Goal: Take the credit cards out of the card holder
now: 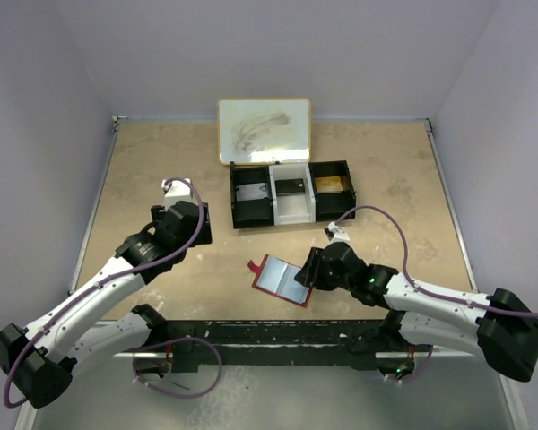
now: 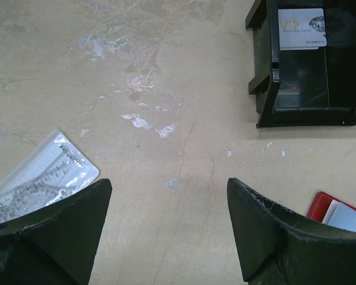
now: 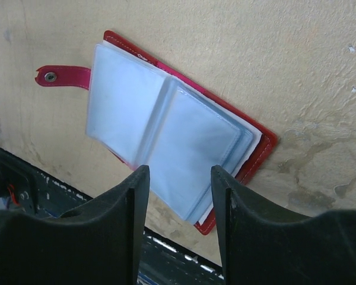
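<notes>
The red card holder lies open on the table near the front edge, its pale grey-blue sleeves up and its red tab pointing left. In the right wrist view the card holder fills the middle. My right gripper is open and empty, its fingertips just over the holder's near edge; it shows in the top view at the holder's right side. My left gripper is open and empty over bare table, left of the tray; in the top view it is well left of the holder. A corner of the holder shows in the left wrist view.
A long black tray with a white middle stands behind the holder, with cards in its compartments, one marked VIP. A whiteboard lies behind it. A clear plastic ruler packet lies left of my left gripper.
</notes>
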